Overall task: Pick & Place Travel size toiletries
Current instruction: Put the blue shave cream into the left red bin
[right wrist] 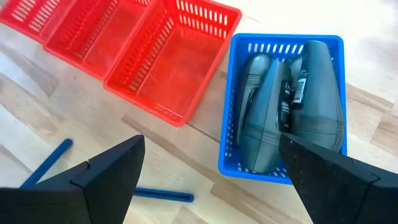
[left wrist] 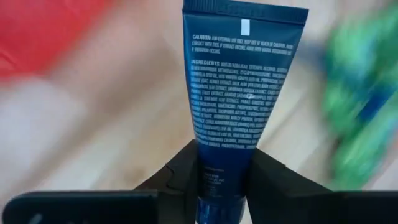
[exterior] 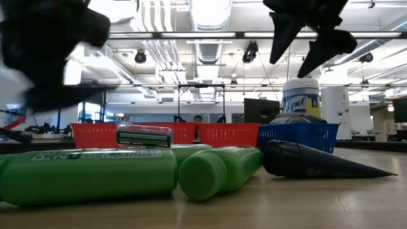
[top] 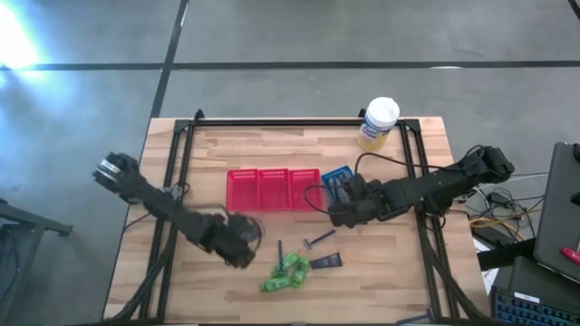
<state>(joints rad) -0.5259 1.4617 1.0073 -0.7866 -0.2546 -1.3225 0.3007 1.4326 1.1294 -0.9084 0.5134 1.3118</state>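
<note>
My left gripper (top: 239, 243) (left wrist: 227, 177) is over the near-left part of the table, shut on a dark blue tube (left wrist: 242, 93). In the low view it is only a dark blur (exterior: 44, 51). My right gripper (top: 339, 212) (right wrist: 211, 180) (exterior: 311, 38) hangs open above the blue basket (right wrist: 283, 109), touching nothing. Grey oval bottles (right wrist: 311, 93) lie in the blue basket. Green tubes (top: 285, 272) (exterior: 95, 175), a dark tube (top: 327, 263) (exterior: 318, 162) and two thin razors (top: 317, 240) (top: 281, 250) lie on the wood near the front. My left gripper pinches the dark blue tube between its two fingers (left wrist: 177, 177), on the narrower lower part (left wrist: 219, 163) below the printed text. The tube runs straight out along the fingers, and its flat crimped end (left wrist: 245, 12) is farthest from them. The place where it sits lower down is hidden by the fingers.
A white-lidded yellow canister (top: 378, 122) (exterior: 301, 95) stands at the table's far right edge. The row of red baskets sits mid-table with the blue basket (top: 339, 179) at its right end. Black frame rails (top: 177, 181) run along the left, far and right sides.
</note>
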